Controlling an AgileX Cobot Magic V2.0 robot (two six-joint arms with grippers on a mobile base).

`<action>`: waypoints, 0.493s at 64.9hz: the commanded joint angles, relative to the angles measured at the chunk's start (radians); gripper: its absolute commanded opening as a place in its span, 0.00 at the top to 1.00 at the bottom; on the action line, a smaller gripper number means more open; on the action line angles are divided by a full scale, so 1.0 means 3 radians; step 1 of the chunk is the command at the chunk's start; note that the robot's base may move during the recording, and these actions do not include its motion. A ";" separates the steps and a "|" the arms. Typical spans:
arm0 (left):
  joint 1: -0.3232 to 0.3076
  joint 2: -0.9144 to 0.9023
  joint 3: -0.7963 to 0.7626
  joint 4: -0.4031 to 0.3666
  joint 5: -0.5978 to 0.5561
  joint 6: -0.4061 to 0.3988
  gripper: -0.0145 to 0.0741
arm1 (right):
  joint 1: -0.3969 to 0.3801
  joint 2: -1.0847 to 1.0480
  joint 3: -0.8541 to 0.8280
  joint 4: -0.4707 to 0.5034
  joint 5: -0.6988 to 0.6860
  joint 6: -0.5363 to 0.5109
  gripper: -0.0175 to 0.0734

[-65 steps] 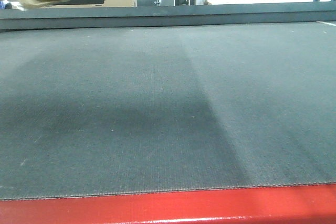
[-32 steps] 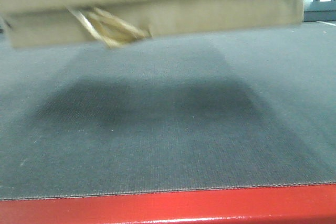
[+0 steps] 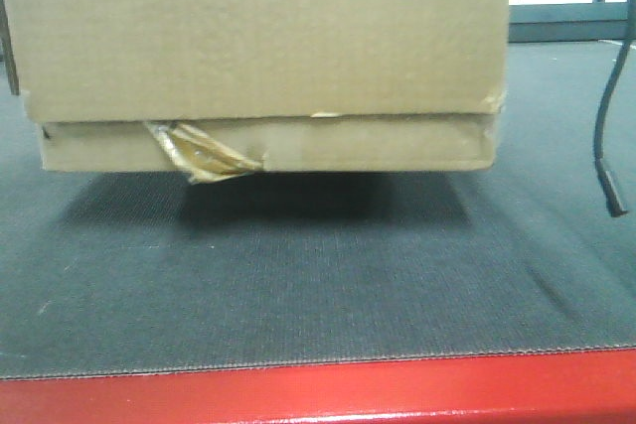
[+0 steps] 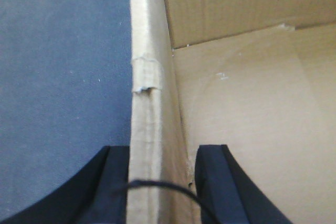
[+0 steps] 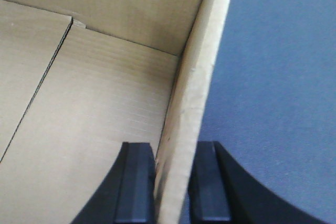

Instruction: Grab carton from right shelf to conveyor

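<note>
Fingers point(image 4: 113, 182) of the left gripper point(image 4: 160, 150) pinch one side wall of the carton point(image 3: 263, 37), and the right gripper point(image 5: 170, 145) fingers point(image 5: 134, 182) pinch the opposite wall; the carton is still in the air above the conveyor point(image 3: 318, 285) belt, behind its red front edge

Matt brown corrugated cardboard carton point(image 3: 258, 37), crinkled yellowish tape point(image 3: 199, 158); finely ribbed matt dark grey conveyor point(image 3: 318, 275), glossy smooth red near edge point(image 3: 318, 394).

A warehouse or logistics hall, shown by the broad red-edged conveyor point(image 3: 298, 285) and cardboard carton point(image 3: 258, 37).
</note>
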 commanded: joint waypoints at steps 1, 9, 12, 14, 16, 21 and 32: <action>-0.0012 -0.0035 -0.0020 -0.0319 -0.0317 0.0081 0.57 | 0.0023 -0.0006 -0.0028 0.0093 -0.0258 0.0057 0.59; 0.0012 -0.0035 -0.0020 -0.0351 -0.0317 0.0081 0.26 | 0.0016 -0.0006 -0.0028 0.0084 -0.0258 0.0057 0.18; 0.0012 -0.0035 -0.0020 -0.0372 -0.0307 0.0081 0.16 | 0.0016 -0.0006 -0.0028 0.0084 -0.0250 0.0057 0.18; 0.0012 -0.0042 -0.0020 -0.0389 -0.0307 0.0081 0.13 | 0.0016 -0.0014 -0.0028 0.0084 -0.0241 0.0057 0.18; 0.0012 -0.0061 -0.0020 -0.0427 -0.0307 0.0081 0.15 | 0.0011 -0.0022 -0.0028 0.0084 -0.0233 0.0057 0.18; 0.0012 -0.0157 -0.0020 -0.0488 -0.0320 0.0081 0.16 | 0.0003 -0.0080 -0.0028 0.0084 -0.0211 0.0057 0.18; 0.0025 -0.0557 -0.0020 -0.0496 -0.0358 0.0081 0.18 | -0.0011 -0.0371 -0.0035 0.0084 -0.0164 0.0057 0.20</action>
